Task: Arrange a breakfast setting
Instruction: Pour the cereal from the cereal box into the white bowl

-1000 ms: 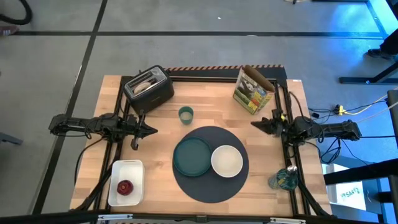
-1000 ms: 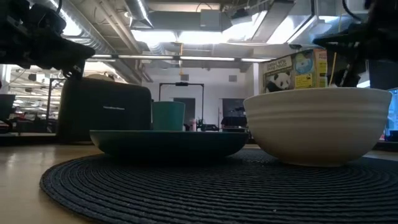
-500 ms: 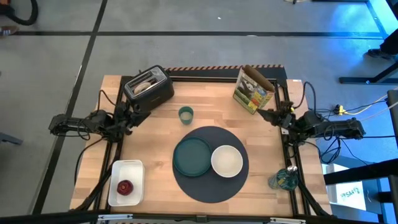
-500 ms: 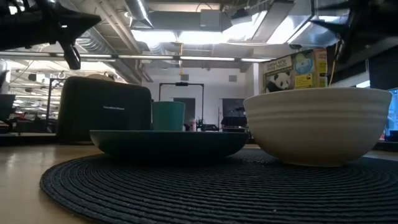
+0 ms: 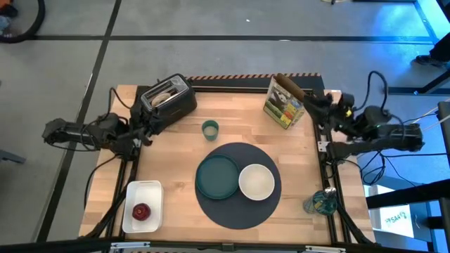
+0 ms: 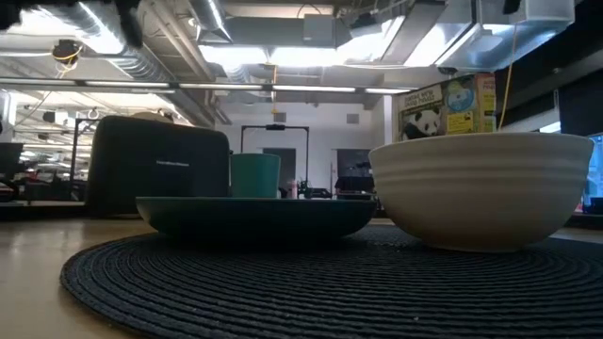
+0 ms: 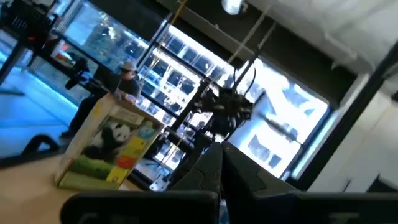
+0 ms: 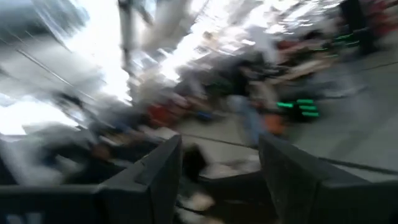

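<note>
The breakfast setting is centred on a dark round mat (image 5: 238,207) that carries a teal plate (image 5: 216,176) and a white bowl (image 5: 256,181). A small green cup (image 5: 209,129) stands farther back. A bagel (image 5: 163,95) sits in the black toaster (image 5: 172,102). A red fruit (image 5: 142,211) lies in the white tray (image 5: 143,193). The cereal box (image 5: 285,104) stands at the back right. My left gripper (image 5: 146,130) is shut and empty beside the toaster's near left corner. My right gripper (image 5: 314,100) is open just right of the cereal box, holding nothing.
A bluish glass object (image 5: 322,202) sits at the table's right edge near the front. The arms' black frames run along both side edges. Bare wood lies between the toaster, the cup and the cereal box.
My left gripper has drawn back toward the table's far edge, up to the toaster, rising out of the low view. My right gripper has swung toward the far edge, to the cereal box, and has also risen.
</note>
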Robot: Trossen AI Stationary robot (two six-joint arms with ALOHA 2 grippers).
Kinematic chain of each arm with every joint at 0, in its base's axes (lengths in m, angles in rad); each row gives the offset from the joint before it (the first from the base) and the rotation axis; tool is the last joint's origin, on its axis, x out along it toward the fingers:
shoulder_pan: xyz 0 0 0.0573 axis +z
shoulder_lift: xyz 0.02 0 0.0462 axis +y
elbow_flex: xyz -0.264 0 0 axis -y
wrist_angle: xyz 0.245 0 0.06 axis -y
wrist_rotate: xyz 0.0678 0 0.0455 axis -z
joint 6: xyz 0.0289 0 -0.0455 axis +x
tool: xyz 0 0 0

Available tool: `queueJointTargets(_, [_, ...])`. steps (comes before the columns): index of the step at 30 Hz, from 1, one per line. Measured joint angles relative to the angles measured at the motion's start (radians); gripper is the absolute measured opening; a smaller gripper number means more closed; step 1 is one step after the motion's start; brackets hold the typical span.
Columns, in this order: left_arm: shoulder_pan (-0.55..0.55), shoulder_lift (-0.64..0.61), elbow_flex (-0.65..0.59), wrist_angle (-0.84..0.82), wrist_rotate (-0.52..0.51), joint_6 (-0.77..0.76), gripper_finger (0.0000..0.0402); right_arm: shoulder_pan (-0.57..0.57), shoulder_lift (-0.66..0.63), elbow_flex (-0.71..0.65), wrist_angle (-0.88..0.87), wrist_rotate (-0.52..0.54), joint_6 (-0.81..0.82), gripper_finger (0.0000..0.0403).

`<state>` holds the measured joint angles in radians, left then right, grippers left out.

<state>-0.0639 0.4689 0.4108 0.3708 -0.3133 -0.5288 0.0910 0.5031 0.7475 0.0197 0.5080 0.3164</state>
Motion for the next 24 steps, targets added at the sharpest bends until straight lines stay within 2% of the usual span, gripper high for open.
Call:
queueJointTargets(4, [0.000, 0.121, 0.163, -0.101, 0.051, 0.076, 0.0001, 0.000, 0.087, 0.200, -0.324, 0.178, -0.061, 0.0212])
queueJointTargets(8, [0.000, 0.218, 0.279, -0.198, 0.019, 0.134, 0.0003, 0.000, 0.158, 0.360, -0.603, 0.335, -0.058, 0.0235])
queueJointTargets(13, [0.000, 0.288, 0.379, -0.229, 0.003, 0.185, 0.0037, -0.025, 0.221, 0.488, -0.831, 0.380, 0.018, 0.0281])
queueJointTargets(16, [0.002, 0.326, 0.420, -0.231, -0.062, 0.213, 0.0072, -0.116, 0.260, 0.530, -0.929, 0.304, 0.078, 0.0306])
queueJointTargets(19, [0.022, 0.366, 0.461, -0.230, -0.117, 0.250, 0.0110, -0.252, 0.311, 0.547, -0.987, 0.138, 0.097, 0.0320])
queueJointTargets(24, [0.092, 0.443, 0.527, -0.238, -0.104, 0.268, 0.0165, -0.485, 0.412, 0.574, -1.049, -0.112, 0.054, 0.0334])
